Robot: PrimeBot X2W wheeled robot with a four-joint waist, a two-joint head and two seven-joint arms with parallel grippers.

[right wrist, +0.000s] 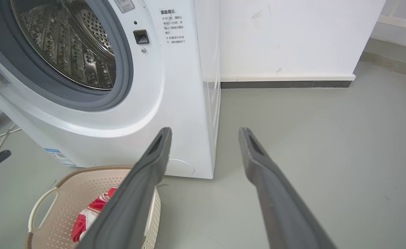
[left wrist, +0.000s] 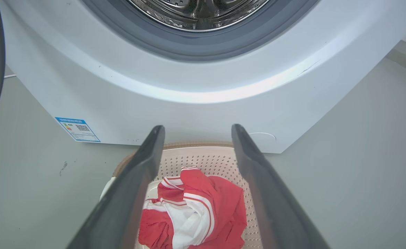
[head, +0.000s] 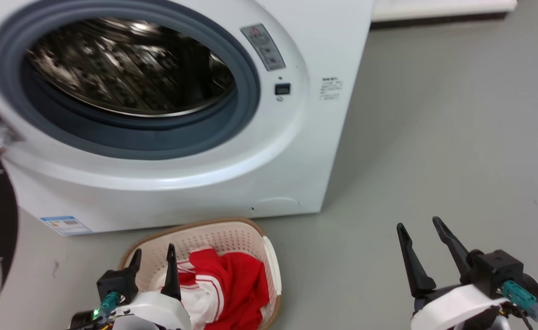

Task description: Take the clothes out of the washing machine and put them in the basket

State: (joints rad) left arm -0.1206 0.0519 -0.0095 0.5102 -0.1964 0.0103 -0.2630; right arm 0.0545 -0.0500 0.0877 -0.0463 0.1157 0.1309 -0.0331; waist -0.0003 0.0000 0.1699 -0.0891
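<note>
Nearest, the left tool (head: 153, 251) hangs spread and empty over the basket (head: 232, 223). The right tool (head: 419, 223) is likewise released above the floor (head: 434, 137). The clothes (head: 234, 284) lie crumpled in the basket. They look soft, light and limp, best pinched at a raised fold. Beyond, the washing machine (head: 273, 151) stands open, its drum (head: 127, 68) apparently empty.

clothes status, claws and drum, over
Left claw open by basket, right claw open, both empty. Clothes in basket. Washing machine drum shows bare steel. No obstruction seen.
</note>
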